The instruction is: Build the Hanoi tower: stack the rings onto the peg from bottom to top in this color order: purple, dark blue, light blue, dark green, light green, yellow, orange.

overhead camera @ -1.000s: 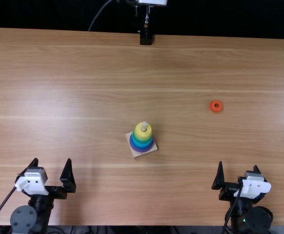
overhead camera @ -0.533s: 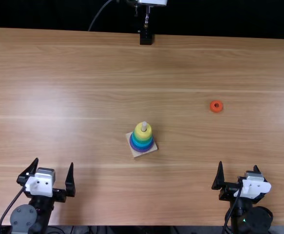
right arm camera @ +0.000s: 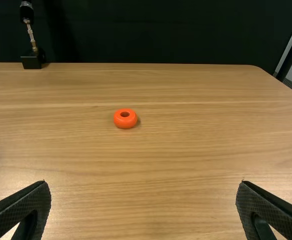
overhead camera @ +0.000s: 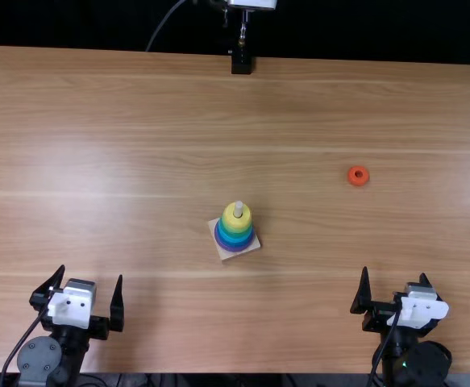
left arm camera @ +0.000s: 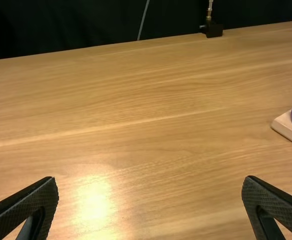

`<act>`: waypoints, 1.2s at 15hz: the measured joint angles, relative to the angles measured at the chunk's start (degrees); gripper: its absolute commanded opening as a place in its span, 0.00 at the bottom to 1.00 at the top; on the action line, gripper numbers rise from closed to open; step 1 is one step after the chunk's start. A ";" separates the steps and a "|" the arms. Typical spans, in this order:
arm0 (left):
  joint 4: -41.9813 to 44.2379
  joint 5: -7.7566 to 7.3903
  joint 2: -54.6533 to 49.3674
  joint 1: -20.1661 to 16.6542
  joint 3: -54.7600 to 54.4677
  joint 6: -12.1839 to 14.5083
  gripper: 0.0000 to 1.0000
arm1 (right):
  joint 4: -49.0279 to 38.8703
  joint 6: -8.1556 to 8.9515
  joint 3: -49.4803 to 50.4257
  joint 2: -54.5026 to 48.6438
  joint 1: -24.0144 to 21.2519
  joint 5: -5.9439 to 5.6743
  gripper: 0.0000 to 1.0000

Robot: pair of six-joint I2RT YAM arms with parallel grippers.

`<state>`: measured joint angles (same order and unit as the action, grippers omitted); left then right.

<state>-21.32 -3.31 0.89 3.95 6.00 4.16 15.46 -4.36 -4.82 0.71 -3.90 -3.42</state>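
One left gripper (overhead camera: 91, 272) gapes by the worktop's (overhead camera: 138, 121) near edge; smooth rings (overhead camera: 235, 230), yellow uppermost, circle a peg (overhead camera: 238, 208) on a square wooden base (overhead camera: 226, 255); farther right lies a round orange ring (overhead camera: 352, 180); the right gripper (overhead camera: 394, 272) gapes by that edge.

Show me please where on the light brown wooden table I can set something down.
Bare tabletop lies left of the multicoloured ring tower, between it and the small orange ring, and beyond both. The near edge is crowded by the black left claw and the black right claw.
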 measured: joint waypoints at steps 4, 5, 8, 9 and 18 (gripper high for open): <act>0.00 -0.09 0.00 0.02 0.00 0.09 1.00 | -0.02 -0.02 0.00 0.00 0.00 0.00 1.00; 0.00 -0.09 0.00 0.02 0.00 0.09 1.00 | 0.00 -0.02 0.00 0.00 0.00 0.02 1.00; -0.02 -0.07 0.00 0.00 0.00 0.15 1.00 | 0.00 -0.02 0.00 0.00 0.00 0.00 1.00; -0.04 -0.09 0.00 0.00 0.00 0.13 1.00 | -0.02 0.00 0.00 0.00 0.00 0.02 1.00; -0.02 -0.09 0.00 0.00 0.00 0.13 1.00 | -10.88 -0.04 -2.51 0.07 -1.88 -1.36 1.00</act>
<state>-21.34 -3.40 0.89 3.95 6.00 4.29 4.58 -4.40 -7.33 0.78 -5.78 -4.78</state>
